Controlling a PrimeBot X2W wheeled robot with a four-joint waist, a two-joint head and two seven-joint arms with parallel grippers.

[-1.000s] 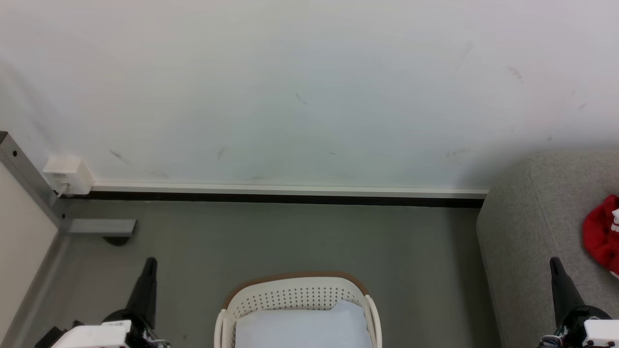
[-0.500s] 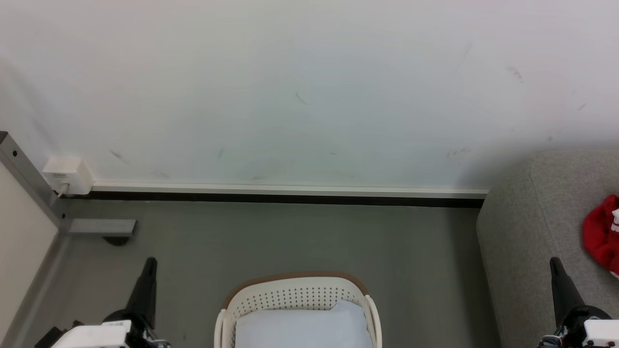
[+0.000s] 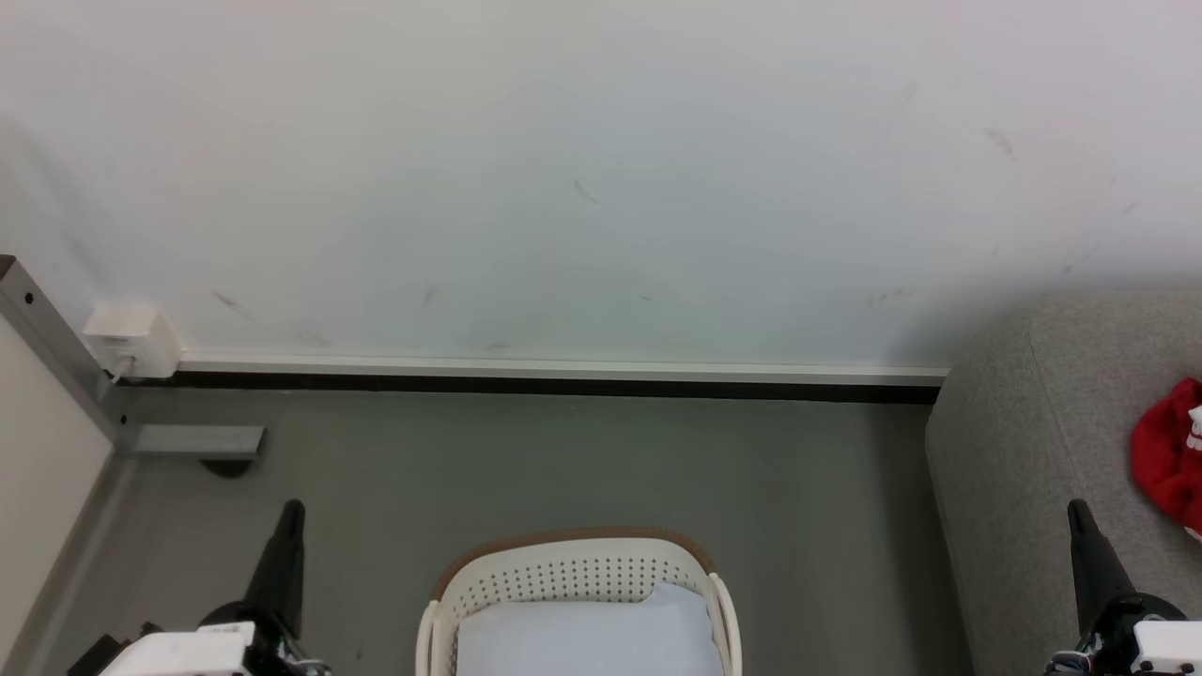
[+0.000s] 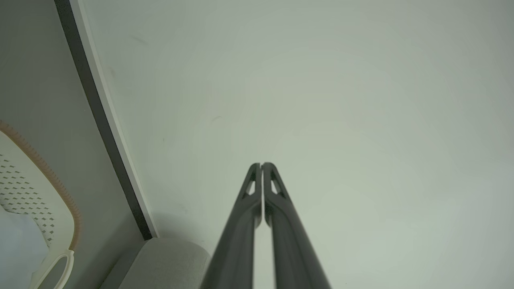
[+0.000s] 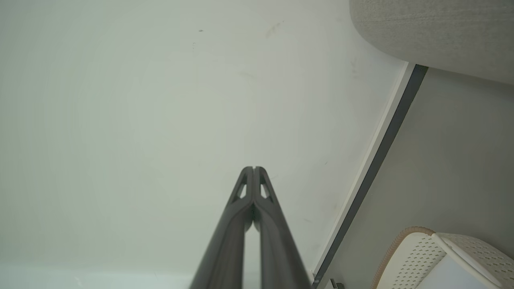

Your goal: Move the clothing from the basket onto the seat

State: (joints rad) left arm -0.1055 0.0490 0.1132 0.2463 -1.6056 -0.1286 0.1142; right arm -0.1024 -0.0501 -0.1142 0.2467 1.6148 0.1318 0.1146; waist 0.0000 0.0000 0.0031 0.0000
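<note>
Red clothing point(image 3: 1167, 453) with white trim lies on the light grey sofa seat point(image 3: 1033, 451) at the right edge of the head view. The white basket point(image 3: 573, 561) with its brown rim stands on the floor at bottom centre, holding a pale blue-white pad point(image 3: 582, 638). My left gripper point(image 3: 293, 509) points up at the lower left, left of the basket, shut with nothing held. My right gripper point(image 3: 1076, 508) rises at the lower right over the sofa's edge, also shut and empty. Both wrist views show shut fingertips against the wall: left gripper point(image 4: 261, 164), right gripper point(image 5: 253, 168).
A white wall with a dark baseboard point(image 3: 563, 383) runs behind the grey floor point(image 3: 582, 460). A white socket box point(image 3: 131, 338) and a grey metal bracket point(image 3: 192, 439) sit at the far left beside a pale panel.
</note>
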